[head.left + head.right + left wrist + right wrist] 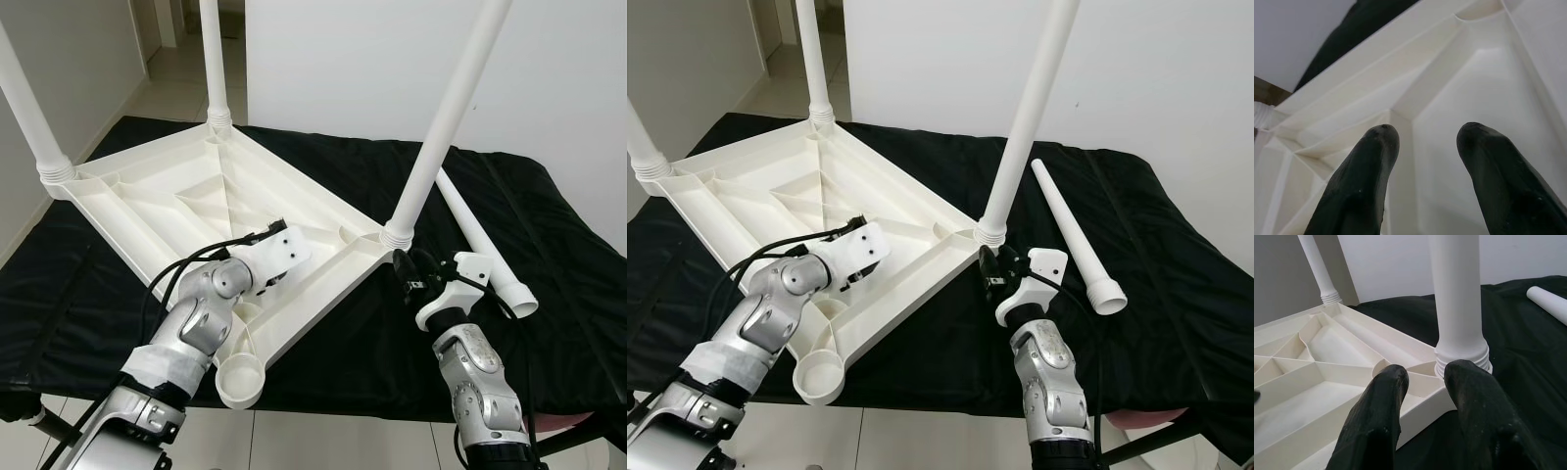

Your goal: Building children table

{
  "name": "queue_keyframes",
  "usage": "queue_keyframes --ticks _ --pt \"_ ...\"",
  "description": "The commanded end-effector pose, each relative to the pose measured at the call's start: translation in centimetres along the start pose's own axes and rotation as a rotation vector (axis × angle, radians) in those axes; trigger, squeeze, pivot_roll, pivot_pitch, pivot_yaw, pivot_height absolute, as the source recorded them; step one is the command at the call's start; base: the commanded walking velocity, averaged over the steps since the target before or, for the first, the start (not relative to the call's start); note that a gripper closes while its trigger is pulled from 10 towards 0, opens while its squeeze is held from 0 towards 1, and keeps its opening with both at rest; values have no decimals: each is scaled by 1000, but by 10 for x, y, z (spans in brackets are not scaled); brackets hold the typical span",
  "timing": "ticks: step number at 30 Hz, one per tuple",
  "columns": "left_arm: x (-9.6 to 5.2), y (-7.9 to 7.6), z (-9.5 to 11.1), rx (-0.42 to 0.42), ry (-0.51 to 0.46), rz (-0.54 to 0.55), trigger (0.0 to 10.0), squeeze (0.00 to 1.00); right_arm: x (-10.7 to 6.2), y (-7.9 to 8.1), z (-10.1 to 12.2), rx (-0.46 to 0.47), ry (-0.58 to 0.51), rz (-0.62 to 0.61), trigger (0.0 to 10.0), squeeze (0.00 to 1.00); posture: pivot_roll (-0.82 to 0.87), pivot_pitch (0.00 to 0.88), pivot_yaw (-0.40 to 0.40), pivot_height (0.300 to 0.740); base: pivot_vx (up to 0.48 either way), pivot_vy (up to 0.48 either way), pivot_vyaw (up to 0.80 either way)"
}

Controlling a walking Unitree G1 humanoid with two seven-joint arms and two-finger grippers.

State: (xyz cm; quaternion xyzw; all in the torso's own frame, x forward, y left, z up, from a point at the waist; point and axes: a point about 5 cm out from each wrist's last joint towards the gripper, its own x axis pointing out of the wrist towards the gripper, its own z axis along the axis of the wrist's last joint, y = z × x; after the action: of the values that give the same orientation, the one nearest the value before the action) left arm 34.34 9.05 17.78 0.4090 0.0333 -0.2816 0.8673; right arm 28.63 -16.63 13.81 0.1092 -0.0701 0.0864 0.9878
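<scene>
Left jaws (1425, 186) apart over tabletop (147, 196); right jaws (1425, 426) narrowly apart, seemingly empty, near leg (1457, 298).

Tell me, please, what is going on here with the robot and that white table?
The robot is assembling a white plastic children's table that lies upside down on a black-covered surface. Three legs stand in corner sockets; the near corner socket is empty, and a loose fourth leg lies on the cover. The left gripper, open, rests inside the underside. The right gripper, open, sits at the base of the nearest fitted leg.

tabletop (186, 206) on mat (549, 225) | loose leg (483, 245) right of it
</scene>
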Motion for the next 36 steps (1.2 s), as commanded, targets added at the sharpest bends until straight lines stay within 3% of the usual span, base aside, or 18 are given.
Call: queue_keyframes --ticks 1,5,7,11,14,16,18,20,24,28,36 --pt "-2 9 0 -18 -3 60 10000 0 -3 -3 1 -8 -10 -13 10000 0 -39 0 -49 740 0 0 0" --pt "-7 17 -3 -32 0 61 10000 0 -3 -3 1 -10 -9 -14 10000 0 -39 0 -49 740 0 0 0" --pt "-18 32 -10 -61 6 62 10000 0 -3 -3 1 -11 -8 -15 10000 0 -29 0 -52 740 0 0 0" --pt "-31 43 -16 -93 -13 29 10000 0 -4 -5 0 -16 -2 -14 10000 0 -22 0 -58 740 0 0 0" --pt "-39 43 -15 -108 -68 -25 10000 0 -4 -7 0 -23 5 -7 10000 0 -9 0 -73 740 0 0 0" --pt "-48 38 -12 -133 -161 -112 10000 0 -4 -9 -1 -33 15 3 10000 0 -1 0 -84 740 0 0 0" --pt "-48 38 -12 -133 -161 -112 10000 0 -4 -9 -1 -33 15 3 10000 0 -1 0 -84 740 0 0 0" --pt "-56 28 -12 -112 -234 -216 10000 0 -3 -12 1 -51 24 20 10000 0 1 0 -92 740 0 0 0" --pt "-63 16 -20 -65 -234 -297 10000 0 -2 -18 4 -74 26 30 10000 0 -1 0 -99 740 0 0 0" --pt "-68 13 -26 -45 -212 -325 10000 0 -4 -20 5 -82 27 29 10000 0 -3 0 -101 740 0 0 0" --pt "-77 21 -47 -21 -107 -293 10000 0 -8 -24 5 -96 34 27 10000 0 -2 0 -99 740 0 0 0"
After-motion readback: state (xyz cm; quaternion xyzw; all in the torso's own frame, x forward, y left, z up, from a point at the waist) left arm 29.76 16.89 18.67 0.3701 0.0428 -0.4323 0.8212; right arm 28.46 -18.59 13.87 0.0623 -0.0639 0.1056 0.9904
